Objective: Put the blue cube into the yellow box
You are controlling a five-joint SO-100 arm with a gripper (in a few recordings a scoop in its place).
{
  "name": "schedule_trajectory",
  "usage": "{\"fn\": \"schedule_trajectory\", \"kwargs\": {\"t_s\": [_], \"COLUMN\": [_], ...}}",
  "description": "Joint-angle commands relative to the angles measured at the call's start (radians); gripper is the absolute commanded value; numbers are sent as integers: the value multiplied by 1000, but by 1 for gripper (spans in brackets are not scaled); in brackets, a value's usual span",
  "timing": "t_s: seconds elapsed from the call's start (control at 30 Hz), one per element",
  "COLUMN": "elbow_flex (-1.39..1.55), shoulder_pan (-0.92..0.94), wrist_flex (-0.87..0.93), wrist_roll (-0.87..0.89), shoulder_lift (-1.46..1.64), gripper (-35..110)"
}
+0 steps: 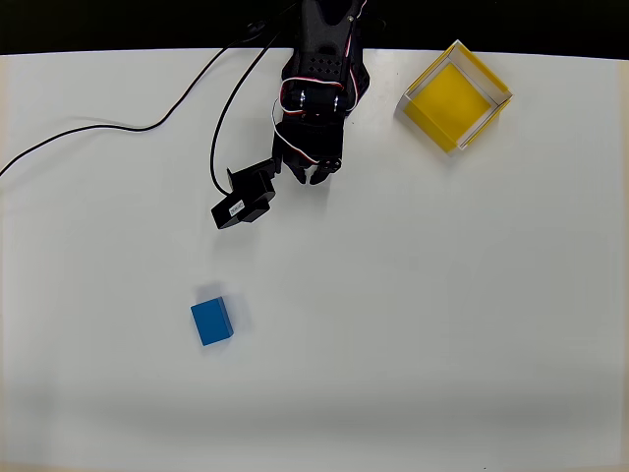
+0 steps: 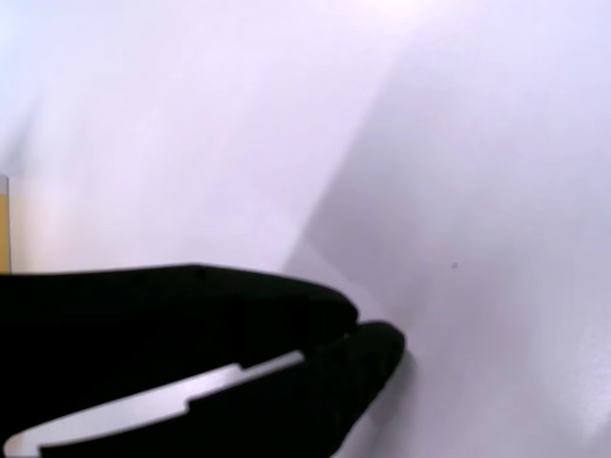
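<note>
blue cube (image 1: 211, 322): lower left of the overhead view, flat on the table, faint shadow at its upper right; nothing touches it.
yellow box (image 1: 456, 94): upper right of the overhead view, turned cornerwise, yellow floor bare, pale thin walls; a sliver of yellow shows at the left edge of the wrist view (image 2: 4, 224).
gripper (image 1: 307, 173): upper centre of the overhead view, black, pointing down-frame; in the wrist view (image 2: 355, 330) the two dark finger tips lie together with no gap seen between them, holding nothing.
arm (image 1: 322, 79): black, with red and white wires, reaching in from the top edge.
wrist camera block (image 1: 246, 200): black with a small white label, just left of the gripper and below it.
cables (image 1: 147, 123): two black leads trailing across the upper left of the table.
obstructions: open table between cube and gripper, and between cube and box; cube and box well apart.
surface: plain white table (image 1: 413, 324), matte, evenly lit.
room: black band (image 1: 118, 25) along the top edge of the overhead view.
</note>
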Motion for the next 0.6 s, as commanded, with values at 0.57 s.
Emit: {"fn": "schedule_trajectory", "kwargs": {"t_s": [0.57], "elbow_flex": [-14], "shoulder_pan": [15], "wrist_flex": [-92], "wrist_roll": [-12], "shoulder_lift": [-40], "gripper": [11]}}
